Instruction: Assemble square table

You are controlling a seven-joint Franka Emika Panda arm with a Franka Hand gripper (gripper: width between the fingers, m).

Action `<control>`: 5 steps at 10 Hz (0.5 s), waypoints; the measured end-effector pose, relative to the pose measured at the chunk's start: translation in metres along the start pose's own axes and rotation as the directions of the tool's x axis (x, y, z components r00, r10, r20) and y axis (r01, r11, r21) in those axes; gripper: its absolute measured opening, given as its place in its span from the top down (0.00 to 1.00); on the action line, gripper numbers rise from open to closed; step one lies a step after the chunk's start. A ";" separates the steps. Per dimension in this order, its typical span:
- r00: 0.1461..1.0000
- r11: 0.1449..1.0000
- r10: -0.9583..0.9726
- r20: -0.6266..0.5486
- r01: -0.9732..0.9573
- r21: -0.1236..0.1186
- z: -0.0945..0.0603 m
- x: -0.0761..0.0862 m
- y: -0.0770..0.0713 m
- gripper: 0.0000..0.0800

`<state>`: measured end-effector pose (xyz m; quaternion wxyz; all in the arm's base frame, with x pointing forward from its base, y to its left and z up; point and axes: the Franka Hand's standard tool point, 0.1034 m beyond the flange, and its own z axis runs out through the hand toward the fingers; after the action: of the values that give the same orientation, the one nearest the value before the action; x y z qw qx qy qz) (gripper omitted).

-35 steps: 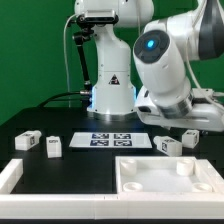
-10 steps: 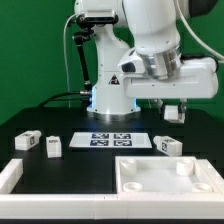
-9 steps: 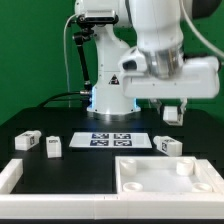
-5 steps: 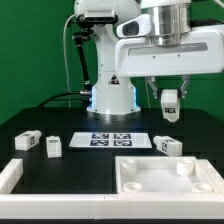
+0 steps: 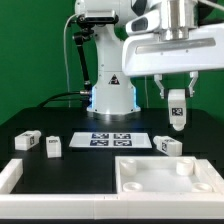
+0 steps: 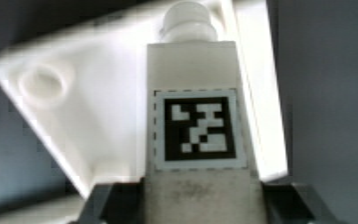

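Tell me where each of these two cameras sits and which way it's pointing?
Exterior view: off the arm, facing the robot's base across the black table; shows the arm and the gripper holding a leg above the tabletop.
Wrist view: on the wrist, looking down along the gripper; only its finger ends show, beside the leg.
Shared: the held leg and the tabletop beneath it.

White Franka arm [image 5: 168, 15] is raised high with the wrist vertical and the hand block level, its dark-fingered two-finger gripper [image 5: 176, 92] pointing straight down, jaws part-closed and clamped on the upper end of a small white blocky tagged leg [image 5: 177, 112], which hangs upright in mid-air.
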<state>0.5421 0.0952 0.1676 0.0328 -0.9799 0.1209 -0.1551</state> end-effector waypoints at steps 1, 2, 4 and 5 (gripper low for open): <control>0.996 0.999 -0.041 -0.076 0.041 -0.002 0.001 0.020 -0.011 0.64; 0.986 0.995 -0.095 -0.140 0.097 0.006 0.002 0.022 -0.030 0.64; 0.988 0.996 -0.084 -0.129 0.086 0.005 0.004 0.019 -0.025 0.64; 0.988 0.996 -0.087 -0.126 0.089 0.011 0.004 0.018 -0.027 0.64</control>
<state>0.5662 0.1171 0.1716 0.0264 -0.9723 0.0780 -0.2187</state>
